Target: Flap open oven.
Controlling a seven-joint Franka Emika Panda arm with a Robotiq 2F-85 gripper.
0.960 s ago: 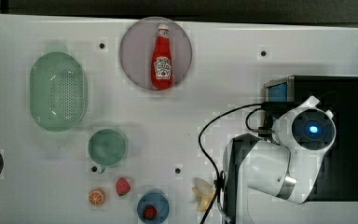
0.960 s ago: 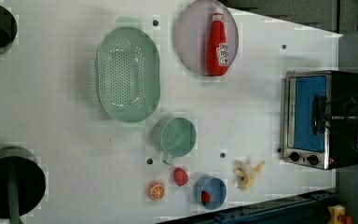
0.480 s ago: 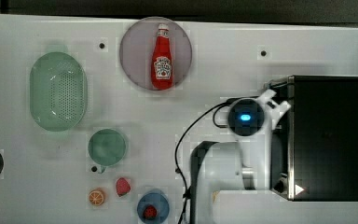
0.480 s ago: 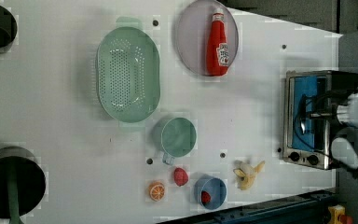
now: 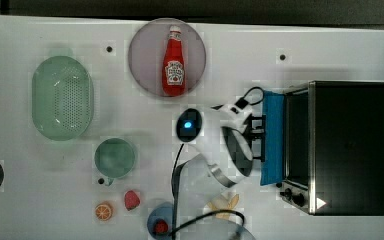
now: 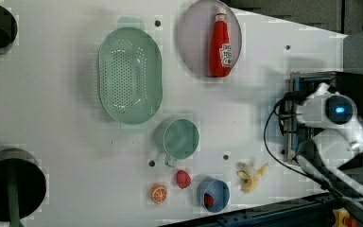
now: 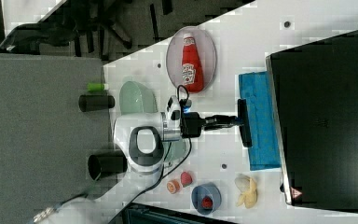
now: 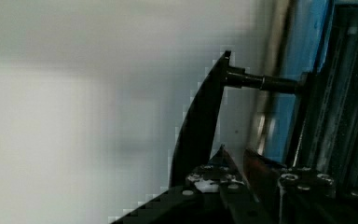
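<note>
The oven [image 5: 350, 145] stands at the top view's right, black top up. Its blue glass door [image 5: 273, 137] hangs part-way open, tilted out toward the table's middle. My gripper [image 5: 256, 134] is shut on the door's dark bar handle [image 7: 244, 122], near the middle of the bar. In the right view the gripper [image 7: 235, 120] reaches level from the white arm to the door [image 7: 261, 126]. Close up in the wrist view, the handle [image 8: 200, 126] stands out from the door over the white table, and my fingertips [image 8: 214, 170] grip it. Two black knobs [image 5: 292, 195] sit on the front frame.
A ketchup bottle [image 5: 173, 62] lies on a purple plate [image 5: 145, 50]. A green colander [image 5: 62, 97], green mug [image 5: 115, 157], blue bowl [image 5: 157, 222], banana [image 5: 222, 205], orange slice [image 5: 103, 211] and strawberry [image 5: 132, 200] lie on the white table. The arm's cable [image 5: 177, 165] trails to the table's edge.
The arm moved off the oven's top to its front and took the handle. It then drew back to the top view's left, and the door swung out, showing its blue glass.
</note>
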